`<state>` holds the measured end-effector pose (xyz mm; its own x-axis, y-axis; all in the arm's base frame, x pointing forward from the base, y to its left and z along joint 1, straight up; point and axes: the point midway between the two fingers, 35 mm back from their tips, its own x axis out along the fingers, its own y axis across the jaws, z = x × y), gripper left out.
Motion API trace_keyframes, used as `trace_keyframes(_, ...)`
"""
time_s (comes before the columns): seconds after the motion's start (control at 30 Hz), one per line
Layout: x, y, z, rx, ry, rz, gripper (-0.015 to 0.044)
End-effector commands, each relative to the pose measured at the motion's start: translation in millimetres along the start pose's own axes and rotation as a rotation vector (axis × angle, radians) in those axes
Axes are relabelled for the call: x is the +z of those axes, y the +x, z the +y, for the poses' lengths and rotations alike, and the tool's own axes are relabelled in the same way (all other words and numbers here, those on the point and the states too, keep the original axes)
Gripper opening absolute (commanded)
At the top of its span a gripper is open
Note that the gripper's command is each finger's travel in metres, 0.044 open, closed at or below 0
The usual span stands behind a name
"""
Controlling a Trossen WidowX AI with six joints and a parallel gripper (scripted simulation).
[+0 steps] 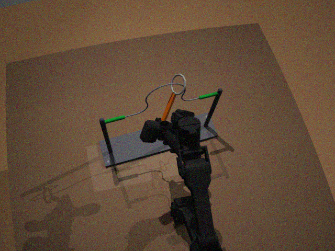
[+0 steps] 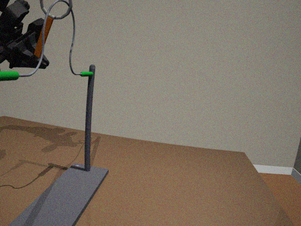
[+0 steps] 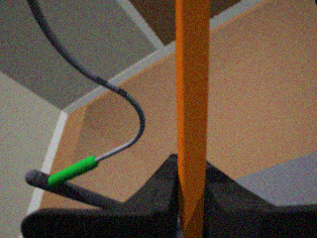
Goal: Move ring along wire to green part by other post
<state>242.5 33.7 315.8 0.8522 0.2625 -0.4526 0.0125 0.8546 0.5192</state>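
The white ring (image 1: 178, 74) (image 2: 57, 17) is up at the tall hump of the thin grey wire (image 1: 162, 86) (image 2: 73, 31) (image 3: 141, 116). The wire appears to pass through it; I cannot tell the clearance. The orange handle (image 1: 169, 106) (image 2: 44, 36) (image 3: 193, 99) slants down from the ring. My gripper (image 1: 163, 122) (image 2: 38, 58) (image 3: 183, 161) is shut on the handle's lower part, below the hump. In the top view, one green part (image 1: 114, 118) (image 2: 86, 74) is at the left post and the other (image 1: 208, 95) (image 2: 9, 75) at the right post. The ring is out of the wrist view.
The dark left post (image 1: 106, 136) (image 2: 89, 117) and right post (image 1: 213, 109) rise from the grey base plate (image 1: 126, 151) (image 2: 63, 194). The base lies beneath the wire and gripper. The arm reaches in from the bottom of the top view. Shadows lie across the brown table.
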Motion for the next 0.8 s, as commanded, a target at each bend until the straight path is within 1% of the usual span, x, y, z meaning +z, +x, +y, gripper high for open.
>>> trace_keyframes(0.0,1,0,-2,-0.031,-0.051,-0.006,-0.015)
trace_keyframes(0.77,5,0,-21,-0.235,-0.37,-0.043,-0.015)
